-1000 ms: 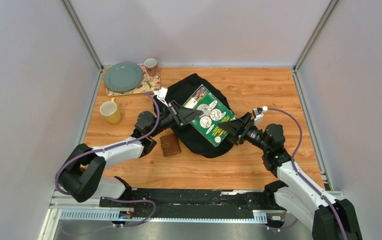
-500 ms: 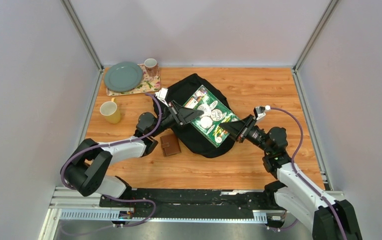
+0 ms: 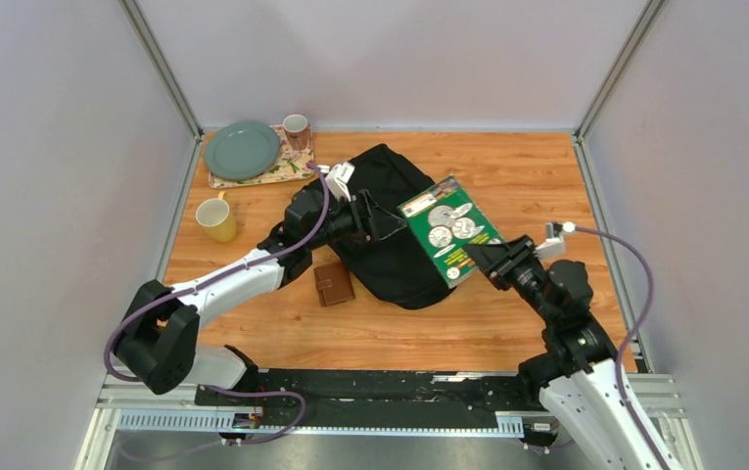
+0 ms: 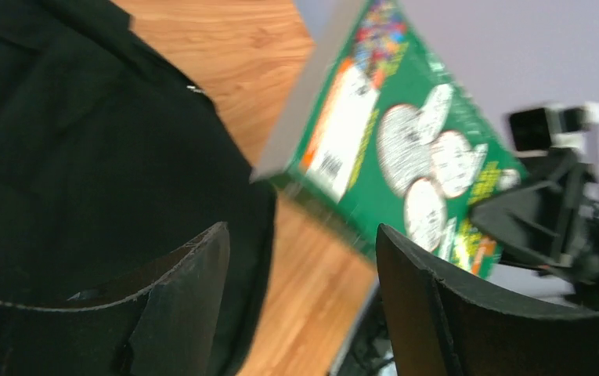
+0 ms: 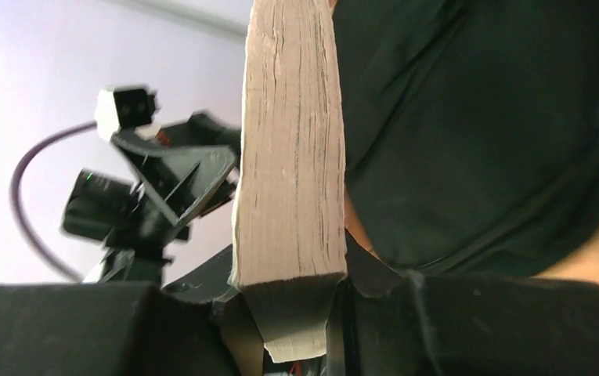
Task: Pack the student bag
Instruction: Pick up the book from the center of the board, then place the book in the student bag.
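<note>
1. Student bag (image 3: 382,196) is lying flat on the table (image 3: 527,166), its long axis running from the far side toward the arms' bases; no view is showing you an open mouth, so I cannot tell how the zip is standing.
2. Your right gripper (image 3: 480,257) is clenching the near end of the green book (image 3: 445,225); its wrist view is showing the page edge wedged between the jaws; the book is hanging tilted in the air over the bag's right edge, its long axis pointing away from the gripper along that edge.
3. Your left gripper (image 3: 387,217) is hovering over the middle of the bag with its jaws spread and nothing between them; whether it is touching the fabric I cannot tell.
4. The bag is lying to the left of the right gripper, partly under the book; the left gripper is the nearer one to the bag, so, as I am judging it, it is the one suited to lifting the fabric while the right one is feeding the book in lengthwise.
5. A brown wallet (image 3: 333,284) is waiting just beside the bag's near-left edge, apart from both grippers.
</note>
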